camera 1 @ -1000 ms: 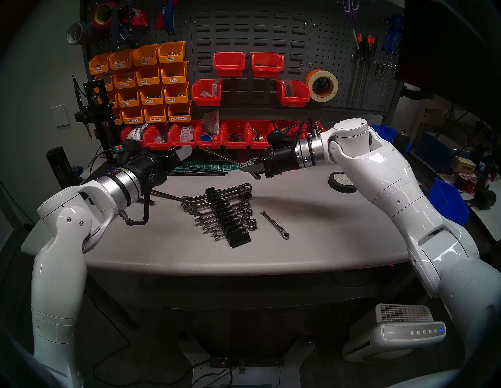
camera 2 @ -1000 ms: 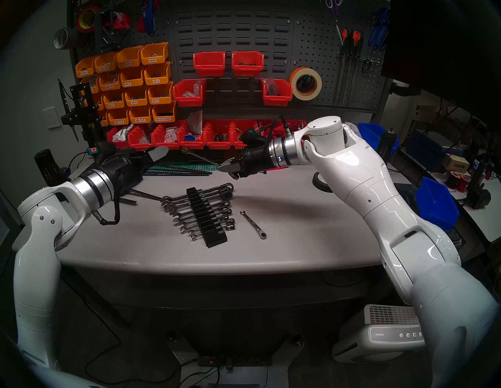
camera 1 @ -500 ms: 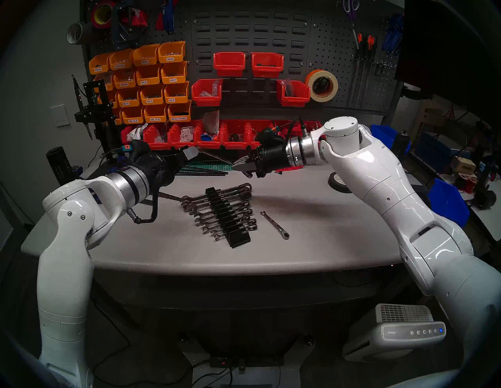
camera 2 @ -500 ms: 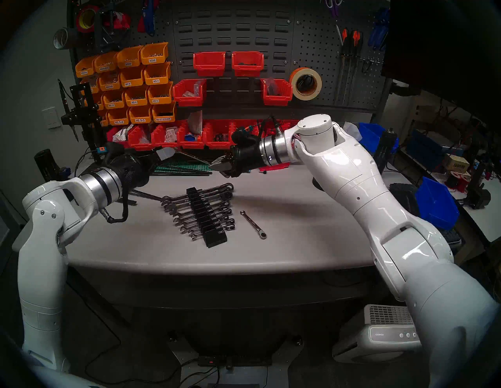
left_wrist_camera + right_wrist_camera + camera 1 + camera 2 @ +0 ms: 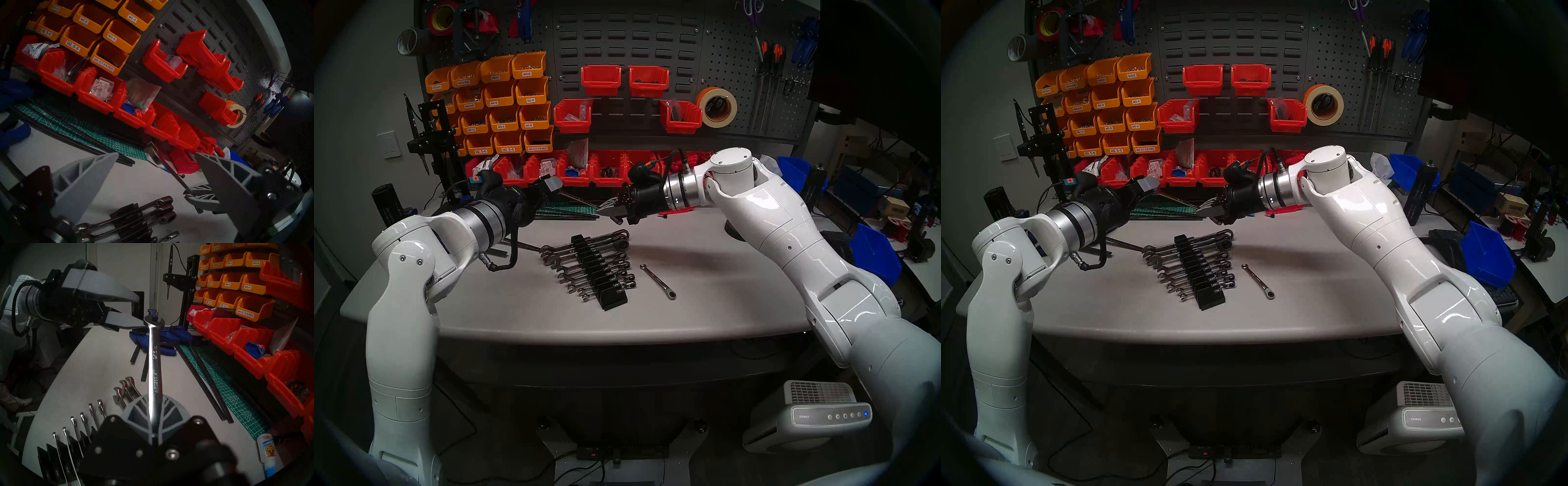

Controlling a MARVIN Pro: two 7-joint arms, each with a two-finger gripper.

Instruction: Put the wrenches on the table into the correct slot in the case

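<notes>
Right gripper [image 5: 153, 414]: clenched on the longer wrench [image 5: 154, 361], held above the table's back half; the shaft runs out from between the fingers toward the left gripper, open jaw at the far end.
Left gripper [image 5: 156, 162]: spread wide, holding nothing, level over the table's left rear; one fingertip [image 5: 134, 322] sits right by the held wrench's open jaw, contact hard to judge.
Shorter wrench [image 5: 658, 281]: flat on the table [image 5: 721, 288], just right of the case, ratchet ring toward the front edge.
Case [image 5: 599, 271]: black stepped rack at mid-table, running front to back, a row of chrome wrenches in its slots, white size labels on the steps.
Behind: green cutting mat [image 5: 582, 208] and thin black rods [image 5: 203, 372] before the red bins [image 5: 609, 168].
Glue bottle [image 5: 267, 455]: lying on its side near the mat's end.
</notes>
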